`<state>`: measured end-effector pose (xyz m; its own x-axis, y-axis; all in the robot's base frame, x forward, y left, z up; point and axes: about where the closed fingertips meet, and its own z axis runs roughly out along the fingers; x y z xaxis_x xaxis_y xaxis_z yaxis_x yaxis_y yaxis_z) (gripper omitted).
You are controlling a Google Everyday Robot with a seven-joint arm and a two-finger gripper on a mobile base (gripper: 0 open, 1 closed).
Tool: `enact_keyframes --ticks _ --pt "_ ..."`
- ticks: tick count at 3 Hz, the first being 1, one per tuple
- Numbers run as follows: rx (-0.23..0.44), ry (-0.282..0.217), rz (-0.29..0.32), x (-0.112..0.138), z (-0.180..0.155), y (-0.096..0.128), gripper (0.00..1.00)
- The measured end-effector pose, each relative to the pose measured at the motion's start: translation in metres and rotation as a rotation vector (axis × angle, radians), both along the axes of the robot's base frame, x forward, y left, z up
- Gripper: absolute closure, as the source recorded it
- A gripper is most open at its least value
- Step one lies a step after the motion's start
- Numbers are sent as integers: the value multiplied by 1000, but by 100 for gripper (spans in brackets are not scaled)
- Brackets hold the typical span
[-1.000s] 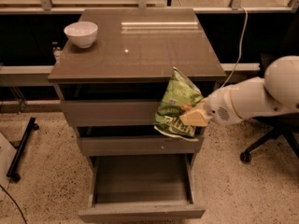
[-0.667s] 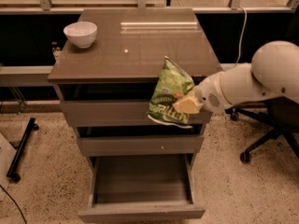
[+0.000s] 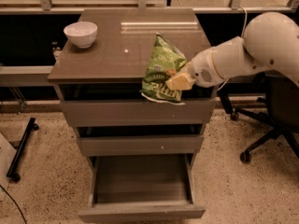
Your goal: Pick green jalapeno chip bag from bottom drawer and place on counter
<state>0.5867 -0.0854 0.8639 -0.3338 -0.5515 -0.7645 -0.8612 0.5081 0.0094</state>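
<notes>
My gripper [image 3: 176, 80] is shut on the green jalapeno chip bag [image 3: 161, 69] and holds it upright at the front right edge of the counter [image 3: 117, 50]. The bag's lower end hangs just in front of the counter's edge, over the top drawer's front. The white arm reaches in from the right. The bottom drawer [image 3: 140, 188] stands pulled out below, and its inside shows nothing in it.
A white bowl [image 3: 80, 33] sits at the counter's back left. An office chair [image 3: 271, 120] stands to the right of the cabinet. A black stand leg [image 3: 21, 148] lies on the speckled floor at left. The two upper drawers are slightly ajar.
The arm has lifted the bag higher and moved it left, from beside the drawer fronts up to the counter's front edge.
</notes>
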Motion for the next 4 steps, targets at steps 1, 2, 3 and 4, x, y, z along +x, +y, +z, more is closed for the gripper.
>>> enact_keyframes --ticks 1,2,3,4 --pt "30 -15 -11 39 17 2 100" --pt "57 -6 -31 78 25 5 100" --pt "80 25 -60 115 22 7 100" --pt "93 66 -74 144 13 12 100"
